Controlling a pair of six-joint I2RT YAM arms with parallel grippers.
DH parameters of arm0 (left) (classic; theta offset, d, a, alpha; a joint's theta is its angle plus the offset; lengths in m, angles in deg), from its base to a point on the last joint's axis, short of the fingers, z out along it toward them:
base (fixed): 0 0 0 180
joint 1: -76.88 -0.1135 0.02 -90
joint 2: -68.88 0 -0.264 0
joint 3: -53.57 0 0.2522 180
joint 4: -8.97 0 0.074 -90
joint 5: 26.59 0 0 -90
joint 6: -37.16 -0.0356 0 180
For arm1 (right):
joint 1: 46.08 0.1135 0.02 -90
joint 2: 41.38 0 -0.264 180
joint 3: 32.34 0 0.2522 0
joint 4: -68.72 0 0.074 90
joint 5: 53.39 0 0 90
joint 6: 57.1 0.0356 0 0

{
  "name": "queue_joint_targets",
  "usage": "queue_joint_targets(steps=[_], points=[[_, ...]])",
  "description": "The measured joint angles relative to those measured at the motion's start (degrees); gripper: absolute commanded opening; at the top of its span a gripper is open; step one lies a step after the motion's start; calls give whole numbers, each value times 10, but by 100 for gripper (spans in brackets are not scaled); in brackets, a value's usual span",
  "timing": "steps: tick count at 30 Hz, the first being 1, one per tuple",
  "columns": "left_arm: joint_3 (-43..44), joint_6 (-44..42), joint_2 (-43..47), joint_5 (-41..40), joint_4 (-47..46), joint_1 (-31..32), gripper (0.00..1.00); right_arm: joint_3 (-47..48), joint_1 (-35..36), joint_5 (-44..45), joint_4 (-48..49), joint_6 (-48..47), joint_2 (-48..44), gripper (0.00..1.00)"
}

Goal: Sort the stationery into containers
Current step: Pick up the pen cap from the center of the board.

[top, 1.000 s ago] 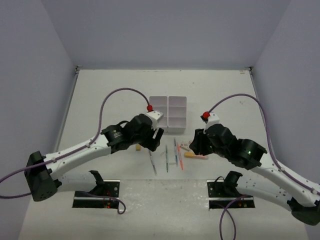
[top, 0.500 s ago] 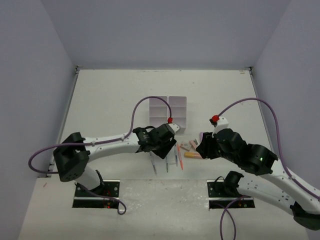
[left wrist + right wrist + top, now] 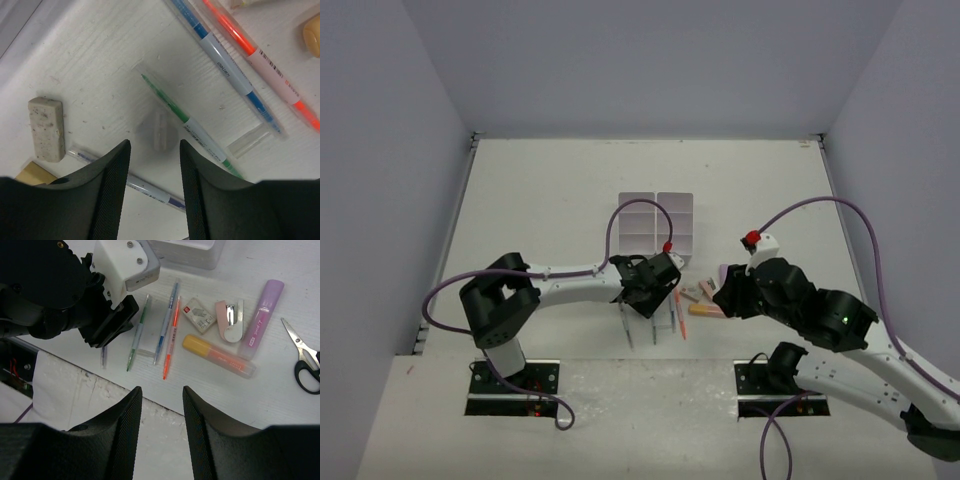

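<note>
white table point(image 3: 540, 200), left gripper point(image 3: 152, 147) low beside green pen point(image 3: 197, 134), jaws apart

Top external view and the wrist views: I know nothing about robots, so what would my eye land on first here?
The left gripper hangs low with its jaws apart just above a green pen, one of a bright row of pens in the middle of the scene. Right behind them sits a white six-compartment organizer. In the right wrist view, black-handled scissors lie at the far right.
</note>
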Motion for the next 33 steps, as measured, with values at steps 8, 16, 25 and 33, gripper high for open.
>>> queue_joint_targets(steps=[8, 16, 25, 33], points=[[2, 0, -1, 0, -1, 0, 46, -1, 0, 0, 0, -1, 6, 42], [3, 0, -18, 0, -1, 0, 44, -1, 0, 0, 0, -2, 7, 42], [6, 0, -24, 1, -8, 0, 39, -1, 0, 0, 0, -2, 9, 42], [8, 0, -27, 3, -17, 0, 24, -2, 0, 0, 0, -2, 8, 42]])
